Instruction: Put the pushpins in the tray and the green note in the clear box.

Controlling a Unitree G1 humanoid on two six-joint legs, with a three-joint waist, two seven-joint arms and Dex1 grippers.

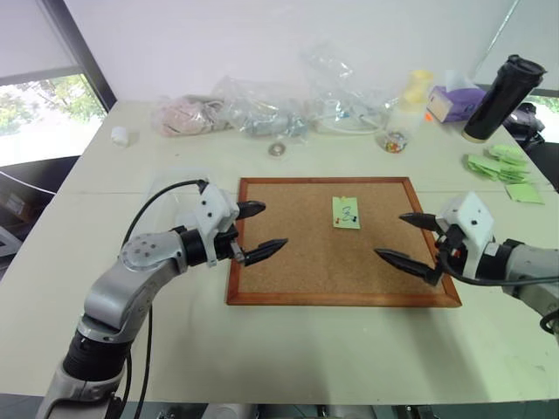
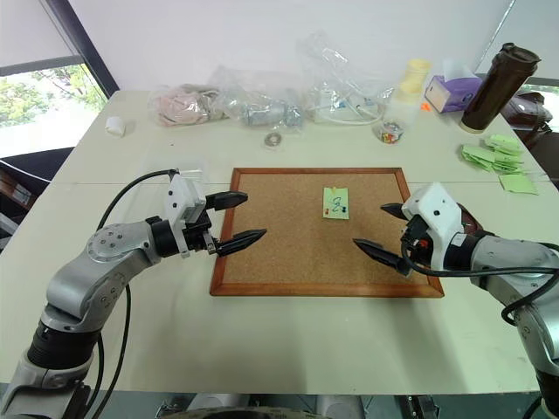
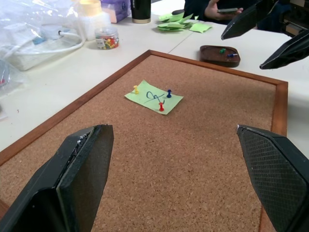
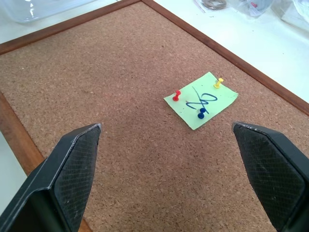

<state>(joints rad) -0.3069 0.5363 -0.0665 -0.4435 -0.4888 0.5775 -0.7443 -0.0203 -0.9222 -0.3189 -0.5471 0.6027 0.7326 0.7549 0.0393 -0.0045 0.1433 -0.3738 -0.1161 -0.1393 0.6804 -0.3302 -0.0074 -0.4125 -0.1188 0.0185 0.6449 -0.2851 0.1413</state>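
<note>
**Both tools spread and empty over the cork board**

Head view: I see the cork board point(image 1: 341, 244) mid-worktop point(image 1: 288, 358), with the green note between my left tool point(image 1: 259, 230) and right tool point(image 1: 409, 237).

Left wrist view: the green note point(image 3: 153, 97), scribbled, lies flat on cork, pushpins point(image 3: 161, 107) red, yellow and blue stuck in it; the tray point(image 3: 221, 54) sits just beyond the frame.

Right wrist view: wide-apart fingers point(image 4: 72, 164), touching nothing.

A pale cream rectangular tabletop point(image 1: 288, 367) stands against a plain white wall point(image 1: 262, 35). On the robot's left, a dark-framed window point(image 1: 44, 109) with a white roller blind point(image 1: 31, 35) shows daylit green trees.
</note>
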